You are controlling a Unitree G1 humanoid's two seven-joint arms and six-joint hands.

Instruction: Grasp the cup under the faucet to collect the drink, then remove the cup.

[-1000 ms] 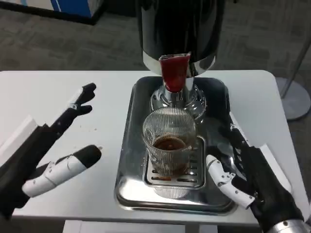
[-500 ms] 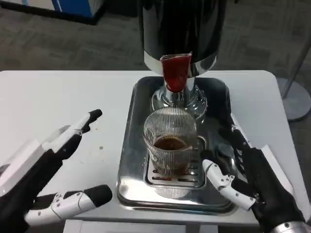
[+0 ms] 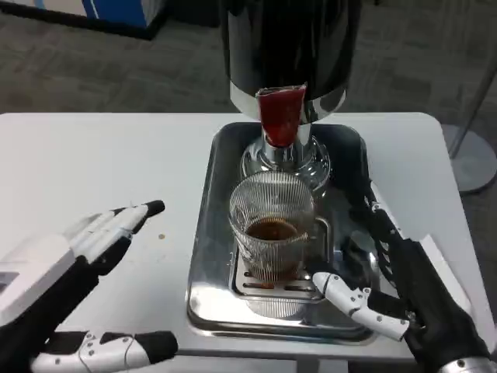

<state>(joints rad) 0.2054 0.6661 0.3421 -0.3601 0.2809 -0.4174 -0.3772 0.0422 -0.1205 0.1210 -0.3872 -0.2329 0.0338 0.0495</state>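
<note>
A ribbed clear glass cup [image 3: 272, 229] holding brown drink stands on the slotted drip grate [image 3: 281, 286] under the red faucet lever [image 3: 280, 114] of the black and chrome dispenser [image 3: 289, 47]. My right hand [image 3: 392, 284] lies to the right of the cup over the tray, fingers apart, thumb reaching toward the cup's base without touching it. Over the white table to the left of the tray is my left hand [image 3: 78, 272], open, fingers spread, holding nothing.
The dispenser and cup stand in a shiny steel tray [image 3: 208, 256] in the middle of the white table [image 3: 101, 171]. Small brown drops [image 3: 161, 236] mark the table near my left fingertips. The table's front edge is close under both hands.
My left hand has drawn back toward me and lowered, away from the dispenser. My right hand's thumb has edged left toward the cup's base. The cup has not moved.
</note>
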